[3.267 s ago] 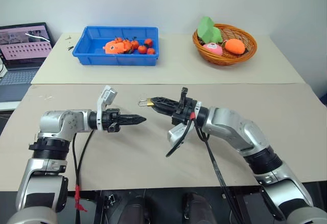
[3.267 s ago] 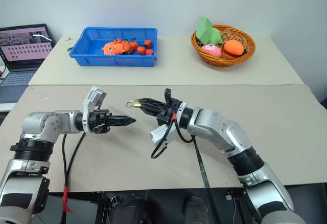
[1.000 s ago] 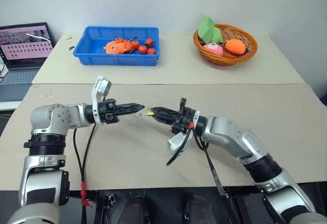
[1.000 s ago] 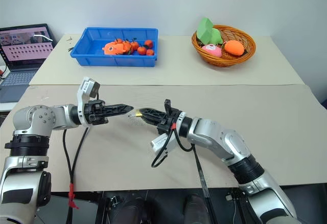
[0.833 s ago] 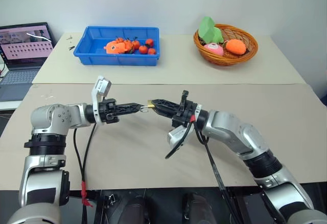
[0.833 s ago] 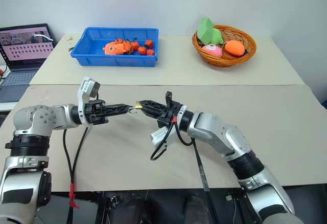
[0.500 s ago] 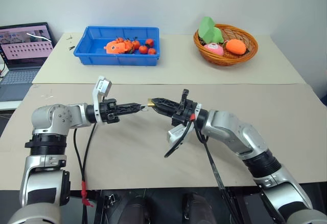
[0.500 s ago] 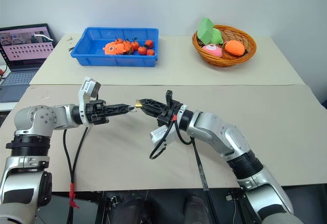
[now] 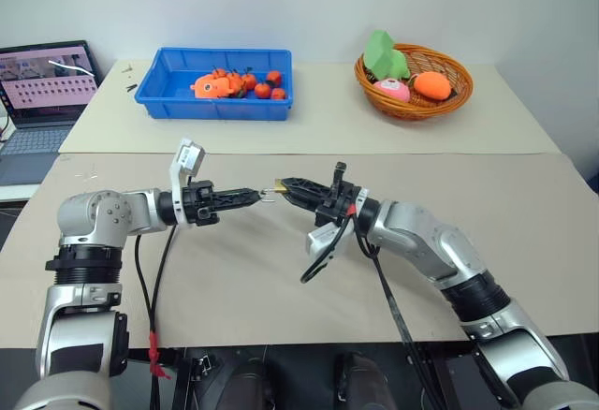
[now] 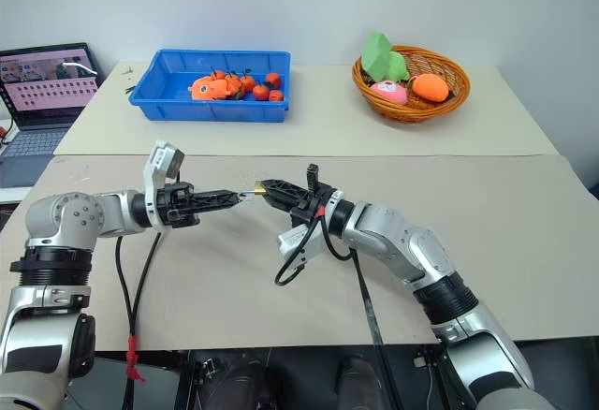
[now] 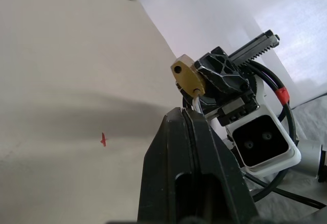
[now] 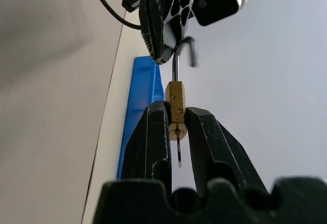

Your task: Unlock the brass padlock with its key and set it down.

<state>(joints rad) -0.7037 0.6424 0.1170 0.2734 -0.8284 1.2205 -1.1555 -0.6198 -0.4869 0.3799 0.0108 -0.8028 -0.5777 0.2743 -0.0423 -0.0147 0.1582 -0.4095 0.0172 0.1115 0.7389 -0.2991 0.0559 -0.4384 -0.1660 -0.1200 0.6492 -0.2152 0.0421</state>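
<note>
The brass padlock (image 12: 175,105) is clamped between the fingers of my right gripper (image 9: 284,186), which is shut on its body and held above the tan table. The key (image 12: 179,157) sticks out of the keyhole between those fingers. The silver shackle (image 12: 184,55) stands up from the body with its short leg free. My left gripper (image 9: 259,194) points toward the right gripper, tip to tip, and is shut on the shackle (image 11: 195,101). From the left wrist, the padlock (image 11: 188,80) shows a dark empty hole on its top.
A blue bin (image 9: 213,101) of orange toys sits at the far left-centre. A wicker basket (image 9: 413,87) of toy fruit stands at the far right. A laptop (image 9: 42,82) lies off the table's left end. A black cable (image 9: 323,251) loops under my right wrist.
A few seconds ago the grippers were apart; now they meet tip to tip. Over the last second the right gripper drew the padlock slightly away from the left fingertips. The left arm stayed still.
</note>
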